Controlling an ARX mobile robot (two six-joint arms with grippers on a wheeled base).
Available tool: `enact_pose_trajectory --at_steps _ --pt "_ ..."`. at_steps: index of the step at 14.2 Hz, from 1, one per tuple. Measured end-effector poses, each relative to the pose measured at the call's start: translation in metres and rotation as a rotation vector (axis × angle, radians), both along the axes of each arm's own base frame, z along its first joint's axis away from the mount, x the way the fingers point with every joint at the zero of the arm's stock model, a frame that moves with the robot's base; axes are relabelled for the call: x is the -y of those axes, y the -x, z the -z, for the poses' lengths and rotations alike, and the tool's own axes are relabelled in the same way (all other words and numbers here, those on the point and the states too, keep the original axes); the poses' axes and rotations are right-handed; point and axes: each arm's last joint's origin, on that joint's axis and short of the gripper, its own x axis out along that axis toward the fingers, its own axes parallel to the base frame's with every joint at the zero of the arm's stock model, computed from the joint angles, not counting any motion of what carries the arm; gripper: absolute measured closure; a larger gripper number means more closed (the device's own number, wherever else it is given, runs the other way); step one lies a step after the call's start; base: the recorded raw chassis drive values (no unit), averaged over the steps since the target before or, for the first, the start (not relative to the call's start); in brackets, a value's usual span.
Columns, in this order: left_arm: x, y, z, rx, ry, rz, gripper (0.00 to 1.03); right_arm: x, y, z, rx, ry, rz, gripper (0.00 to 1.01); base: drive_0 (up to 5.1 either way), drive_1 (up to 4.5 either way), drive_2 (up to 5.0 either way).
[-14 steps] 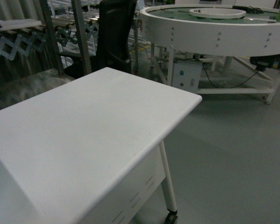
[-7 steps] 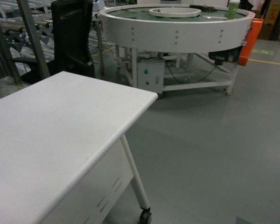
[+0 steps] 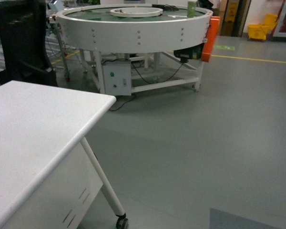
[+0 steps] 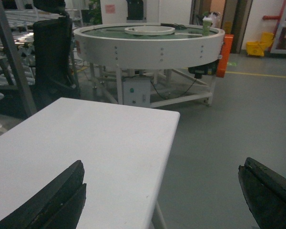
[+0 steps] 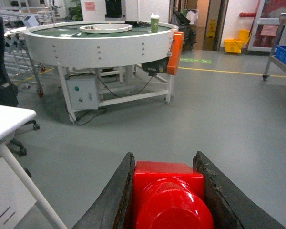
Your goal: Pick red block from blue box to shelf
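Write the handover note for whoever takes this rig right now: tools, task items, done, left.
Right tool: shut on the red block, carried above the floor.
Left tool: open, empty, over the white table.
Blue box: in view at the right edge of the right wrist view. Shelf: partly in sight at the same edge.
Done: block picked up.
Left: reach the shelf, place the block on it, release.

Both the left gripper (image 4: 162,200) and right gripper (image 5: 169,200) have thick, matte black, rough-edged fingers.
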Motion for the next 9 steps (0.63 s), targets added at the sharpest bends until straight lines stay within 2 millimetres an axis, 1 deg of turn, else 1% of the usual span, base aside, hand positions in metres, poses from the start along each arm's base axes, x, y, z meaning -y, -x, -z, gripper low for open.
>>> enact_pose_trajectory --at_steps 9 --pt "0.0 0.0 0.0 0.0 0.0 0.0 0.05 0.0 0.0 -0.0001 0.001 0.0 0.0 0.72 -1.6 -1.56 -1.6"
